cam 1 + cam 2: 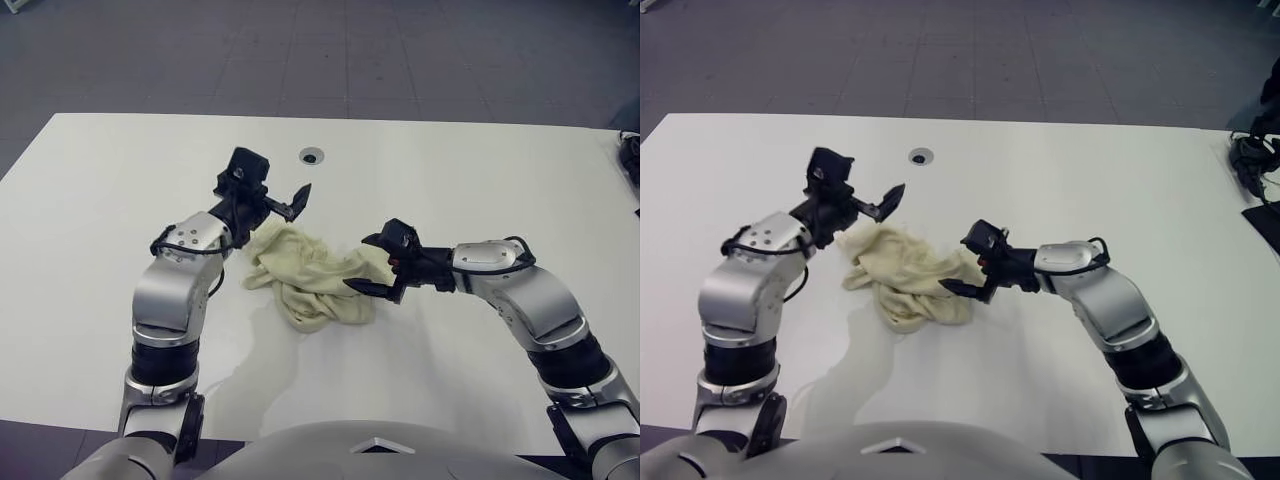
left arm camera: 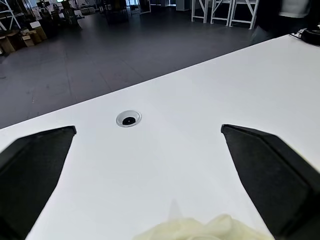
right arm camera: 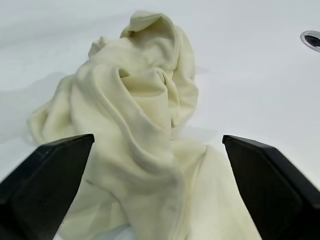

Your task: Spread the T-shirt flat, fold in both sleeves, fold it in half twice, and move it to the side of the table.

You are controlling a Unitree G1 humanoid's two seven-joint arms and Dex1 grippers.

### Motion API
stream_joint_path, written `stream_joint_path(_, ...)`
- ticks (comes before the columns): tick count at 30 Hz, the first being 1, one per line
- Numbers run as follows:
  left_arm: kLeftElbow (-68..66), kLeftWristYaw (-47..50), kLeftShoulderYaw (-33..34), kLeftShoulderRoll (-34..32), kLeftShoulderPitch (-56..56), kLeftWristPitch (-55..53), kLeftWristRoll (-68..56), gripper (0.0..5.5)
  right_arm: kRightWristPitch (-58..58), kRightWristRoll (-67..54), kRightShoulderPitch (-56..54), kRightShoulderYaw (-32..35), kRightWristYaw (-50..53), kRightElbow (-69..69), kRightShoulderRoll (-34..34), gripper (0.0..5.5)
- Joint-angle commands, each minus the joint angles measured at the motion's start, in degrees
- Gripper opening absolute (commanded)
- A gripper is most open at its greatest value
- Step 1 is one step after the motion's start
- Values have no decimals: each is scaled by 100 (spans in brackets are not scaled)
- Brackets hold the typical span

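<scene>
The crumpled pale-yellow cloth T-shirt (image 1: 310, 280) lies heaped near the middle of the white rectangular table (image 1: 480, 170). The right gripper (image 1: 362, 263) sits at the heap's 3 o'clock edge, its 2 fingers spread wide around the cloth. The left gripper (image 2: 148, 129) hovers at 11 o'clock, fingers also apart. A round grey cable port (image 1: 312, 155) lies at 12 o'clock.

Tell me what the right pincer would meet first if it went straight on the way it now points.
The crumpled T-shirt: the right pincer is open and aimed at the heap, which lies directly ahead on the table; the gap looks very small.
</scene>
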State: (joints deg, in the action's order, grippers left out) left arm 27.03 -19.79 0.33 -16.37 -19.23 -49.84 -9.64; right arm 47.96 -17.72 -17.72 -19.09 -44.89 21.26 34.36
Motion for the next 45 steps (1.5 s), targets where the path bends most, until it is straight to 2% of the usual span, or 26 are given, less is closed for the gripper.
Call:
stream_joint_path(1, 83, 60, 108, -71, -176, -184, -119, 540, -163, 105, -96, -153, -63, -238, -61, 388)
stream_joint_path(23, -223, 66, 112, -471, -415, 62, -123, 540, -298, 166, -12, -349, -719, 120, 481, 4)
stream_joint_path(29, -797, -1047, -183, -1187, -778, 443, -317, 540, -815, 506, 182, -587, -1337, 315, 1308, 1)
stream_joint_path(31, -957, -1803, -535, -1645, -826, 645, -346, 540, -1114, 758, 225, -643, -1494, 145, 1611, 1)
stream_joint_path(35, -1339, -3074, -1314, -2227, -979, 1084, -290, 540, -1519, 1098, 229, -612, -1543, -235, 1758, 1)
stream_joint_path(40, -2016, -3869, -2075, -2265, -1276, 1566, 9, 540, -1646, 1244, 167, -581, -1477, -393, 1554, 1)
stream_joint_path(45, -2554, -4218, -2455, -2093, -1438, 1788, 190, 455, -1637, 1310, 203, -565, -1447, -366, 1435, 0)
